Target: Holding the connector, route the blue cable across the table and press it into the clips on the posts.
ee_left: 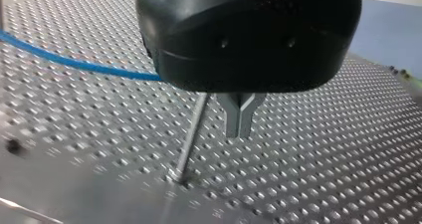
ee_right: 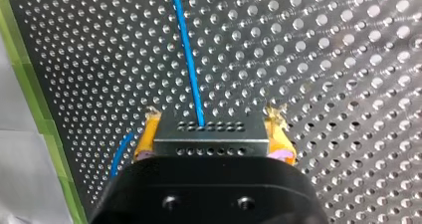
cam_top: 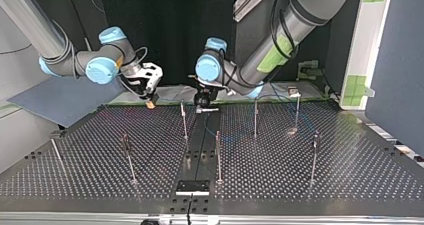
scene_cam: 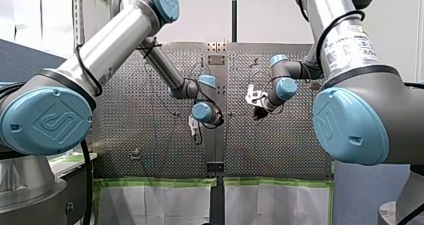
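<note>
In the top view, both the right gripper (cam_top: 149,101) and the left gripper (cam_top: 205,105) are being held near the far edge of the table. In the left wrist view, metal fingers (ee_left: 232,119) are being pressed together on nothing — the blue cable (ee_left: 74,61) is running beside them. In the right wrist view, the connector (ee_right: 209,134) is being clamped between yellow pads (ee_right: 144,137).

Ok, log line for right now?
right gripper: shut on connector | blue cable: runs from connector over table | left gripper: shut, empty, beside post
</note>
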`<state>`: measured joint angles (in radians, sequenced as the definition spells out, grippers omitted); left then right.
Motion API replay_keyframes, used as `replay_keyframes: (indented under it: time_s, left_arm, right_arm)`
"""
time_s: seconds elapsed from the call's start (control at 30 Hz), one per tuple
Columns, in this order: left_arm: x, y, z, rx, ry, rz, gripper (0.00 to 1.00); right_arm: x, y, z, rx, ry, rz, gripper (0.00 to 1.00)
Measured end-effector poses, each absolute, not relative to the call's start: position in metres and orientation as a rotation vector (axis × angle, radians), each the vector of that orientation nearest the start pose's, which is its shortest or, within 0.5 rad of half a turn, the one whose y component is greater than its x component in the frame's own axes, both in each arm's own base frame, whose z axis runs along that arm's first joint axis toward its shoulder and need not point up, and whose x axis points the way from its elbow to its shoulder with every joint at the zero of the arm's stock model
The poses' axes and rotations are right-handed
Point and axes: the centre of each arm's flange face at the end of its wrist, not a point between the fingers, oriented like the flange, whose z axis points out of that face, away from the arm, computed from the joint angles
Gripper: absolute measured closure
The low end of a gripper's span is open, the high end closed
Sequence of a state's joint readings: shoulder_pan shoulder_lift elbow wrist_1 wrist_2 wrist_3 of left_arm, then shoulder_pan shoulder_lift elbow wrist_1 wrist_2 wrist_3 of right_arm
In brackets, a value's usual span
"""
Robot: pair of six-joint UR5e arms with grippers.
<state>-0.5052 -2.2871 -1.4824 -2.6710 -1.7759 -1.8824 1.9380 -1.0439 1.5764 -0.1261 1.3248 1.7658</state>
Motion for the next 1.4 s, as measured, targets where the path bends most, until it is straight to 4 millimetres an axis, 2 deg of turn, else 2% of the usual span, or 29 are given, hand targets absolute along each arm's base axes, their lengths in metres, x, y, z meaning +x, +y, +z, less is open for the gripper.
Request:
replay_keyframes:
  time_s: [0.1,0.47,0.63,0.9,0.97,1.0,1.07,1.1,1.13,1.2,1.23,1.27,1.3,1.37,1.4]
  left_arm:
    - [0.548,-0.427,0.139,0.012,1.730,-0.429,1.00]
    - [0.583,-0.415,0.165,-0.004,1.699,-0.397,1.00]
    - [0.582,-0.412,0.164,0.012,1.734,-0.369,1.00]
    - [0.572,-0.419,0.162,0.033,1.762,-0.357,1.00]
    - [0.570,-0.421,0.162,0.037,1.766,-0.357,0.90]
    - [0.569,-0.422,0.161,0.038,1.767,-0.357,0.90]
    - [0.568,-0.423,0.161,0.040,1.769,-0.357,0.75]
    - [0.567,-0.424,0.161,0.041,1.769,-0.357,0.75]
    - [0.567,-0.424,0.161,0.041,1.770,-0.356,0.65]
    - [0.566,-0.425,0.161,0.039,1.769,-0.353,0.62]
    - [0.566,-0.425,0.161,0.036,1.769,-0.351,0.45]
    - [0.566,-0.425,0.161,0.033,1.769,-0.346,0.36]
    - [0.566,-0.424,0.161,0.031,1.770,-0.343,0.36]
    - [0.565,-0.424,0.161,0.029,1.774,-0.333,0.04]
    - [0.564,-0.424,0.161,0.031,1.777,-0.328,0.04]
  right_arm:
    - [0.359,-0.508,0.201,-2.398,1.714,-1.879,1.00]
    - [0.348,-0.527,0.206,-2.366,1.734,-1.956,1.00]
    - [0.345,-0.539,0.210,-2.351,1.737,-1.992,1.00]
    - [0.345,-0.562,0.202,-2.341,1.718,-2.015,1.00]
    - [0.344,-0.568,0.198,-2.341,1.708,-2.016,1.00]
    - [0.345,-0.570,0.196,-2.341,1.702,-2.019,1.00]
    - [0.345,-0.575,0.193,-2.339,1.687,-2.028,1.00]
    - [0.346,-0.577,0.192,-2.338,1.681,-2.032,1.00]
    - [0.346,-0.579,0.191,-2.337,1.675,-2.036,1.00]
    - [0.347,-0.583,0.187,-2.336,1.664,-2.040,1.00]
    - [0.347,-0.585,0.186,-2.336,1.660,-2.041,1.00]
    - [0.347,-0.587,0.185,-2.337,1.657,-2.043,1.00]
    - [0.347,-0.588,0.184,-2.339,1.654,-2.045,1.00]
    - [0.347,-0.591,0.184,-2.342,1.645,-2.051,1.00]
    - [0.347,-0.591,0.184,-2.343,1.641,-2.054,1.00]
